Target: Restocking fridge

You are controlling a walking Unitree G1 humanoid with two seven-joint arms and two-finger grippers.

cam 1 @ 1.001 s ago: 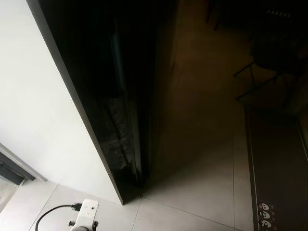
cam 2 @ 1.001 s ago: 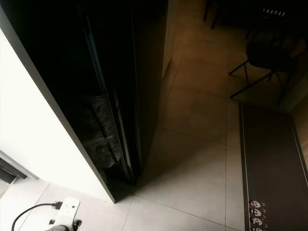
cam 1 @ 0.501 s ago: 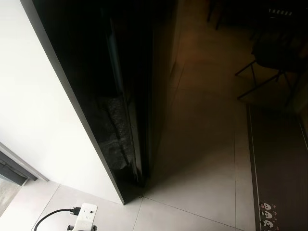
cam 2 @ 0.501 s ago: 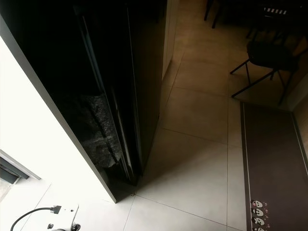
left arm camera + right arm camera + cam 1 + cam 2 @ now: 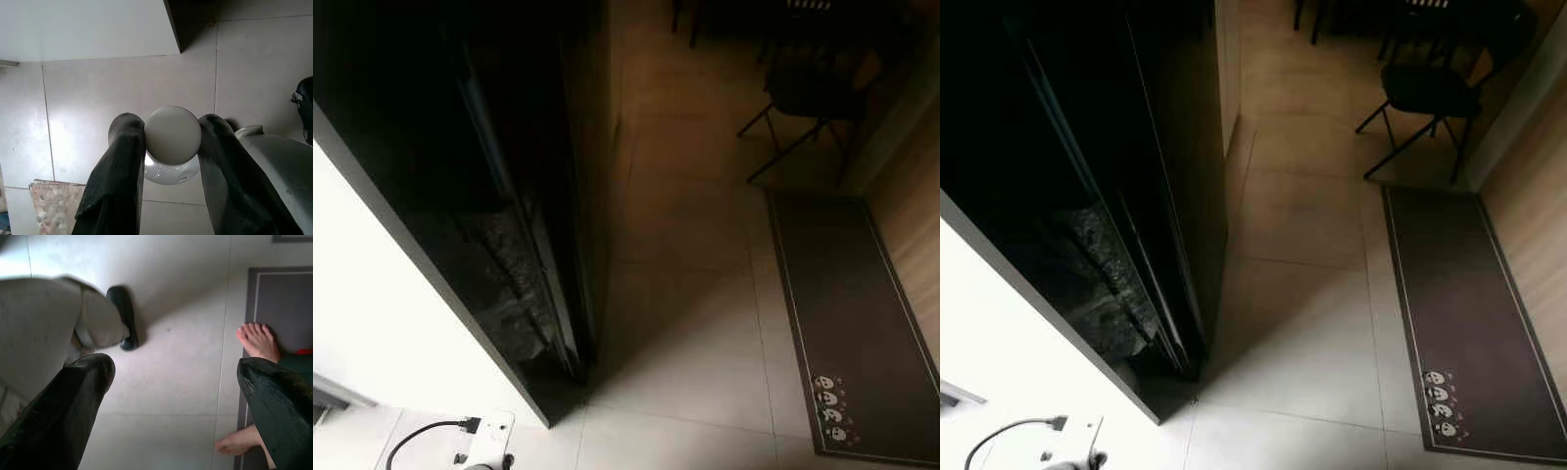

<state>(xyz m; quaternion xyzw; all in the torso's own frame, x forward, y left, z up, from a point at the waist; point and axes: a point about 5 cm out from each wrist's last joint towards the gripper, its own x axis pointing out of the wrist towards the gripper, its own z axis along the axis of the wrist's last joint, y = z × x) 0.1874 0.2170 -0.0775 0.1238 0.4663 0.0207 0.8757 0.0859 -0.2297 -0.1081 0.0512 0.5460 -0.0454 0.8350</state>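
Head cameras look down at a tall black fridge [image 5: 1087, 176], glossy and flat-faced, its side panel catching a mottled reflection, standing beside a white wall [image 5: 372, 323] on a pale tiled floor [image 5: 1302, 333]. Off to the right lies a long dark mat [image 5: 1469, 313] with a thin pale border and a small row of panda faces at its near end; beyond it stands a black chair [image 5: 1420, 93] with thin metal legs. At the lower edge, a white wrist box [image 5: 484, 436] with a black cable plugged in.

Left gripper [image 5: 172, 139]: jaws narrowed on a bottle [image 5: 172, 134], the two ribbed black fingers [image 5: 122, 166] pinching its round, knurled white cap from either side, clear shoulder bulging just under it, floor tiles below.

Right gripper [image 5: 176, 396]: jaws wide with only floor between them, smooth tile underneath, a person's bare feet [image 5: 257, 340] at the mat's edge, the robot's black foot [image 5: 123, 318] close by
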